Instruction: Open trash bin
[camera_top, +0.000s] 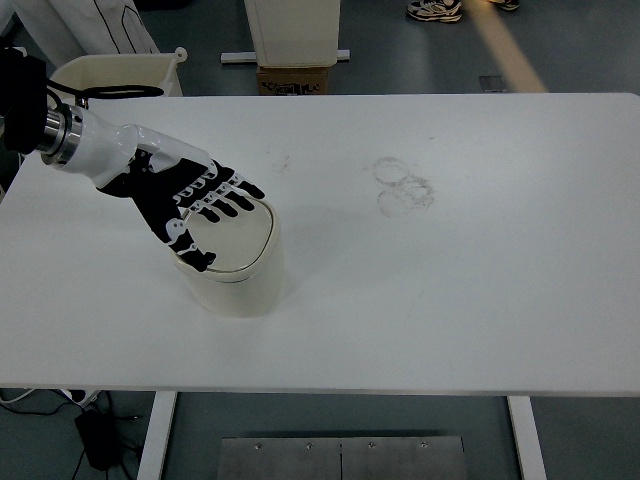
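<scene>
1. A cream trash bin (243, 278) stands upright on the white worktop (450, 300), at about 9 o'clock from the worktop's middle and well in from the near edge.
2. The left hand (185, 200) comes in from the 10 o'clock corner and lies flat over the bin's lid (235, 240), palm down.
3. Its fingers (235, 195) are stretched out and released, grasping nothing; the thumb (190, 250) points toward 5 o'clock across the front of the lid.
4. The hand appears to rest on the lid, though from this height contact cannot be confirmed.
5. The lid looks closed and level on the bin.
6. Faint ring marks (403, 187) stain the worktop at about 2 o'clock from the bin, well apart from it.
7. A cardboard box (293, 79) sits on the floor beyond the far edge, at 12 o'clock.
</scene>
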